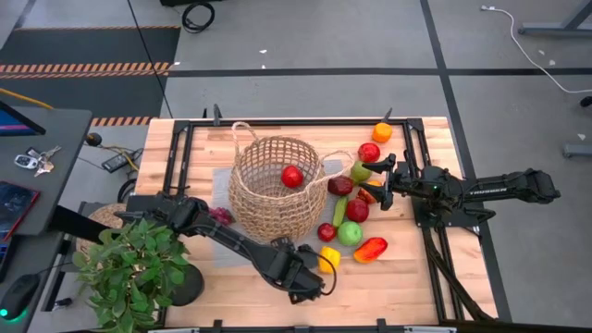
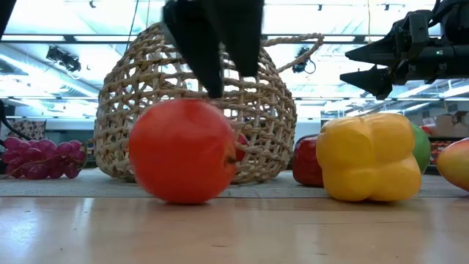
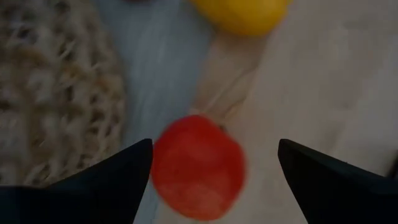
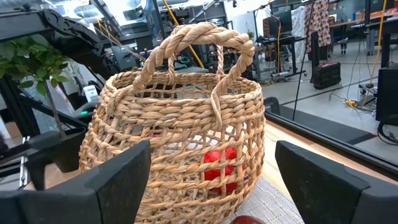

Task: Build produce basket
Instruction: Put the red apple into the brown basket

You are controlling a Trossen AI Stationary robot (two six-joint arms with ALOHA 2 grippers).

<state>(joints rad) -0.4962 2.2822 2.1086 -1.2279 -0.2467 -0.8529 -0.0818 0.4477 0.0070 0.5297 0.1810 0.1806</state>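
The round woven basket [image 1: 275,185] stands on a grey mat with a red fruit [image 1: 292,176] inside it. My left gripper [image 1: 308,277] points down near the table's front edge, open. Its fingers [image 3: 124,174] stand on either side of and just above a red round fruit [image 3: 198,167], which rests on the wood [image 2: 183,150]. A yellow pepper [image 1: 328,259] lies right beside it. More produce lies in a cluster [image 1: 351,208] to the right of the basket. My right gripper [image 1: 372,176] hovers level above that cluster, open, facing the basket [image 4: 180,124].
Purple grapes [image 1: 220,215] lie on the mat to the left of the basket. A potted plant [image 1: 129,268] stands at the near left corner. An orange [image 1: 382,132] and a red apple [image 1: 369,152] sit toward the far right. A red-orange pepper [image 1: 370,249] lies near the yellow one.
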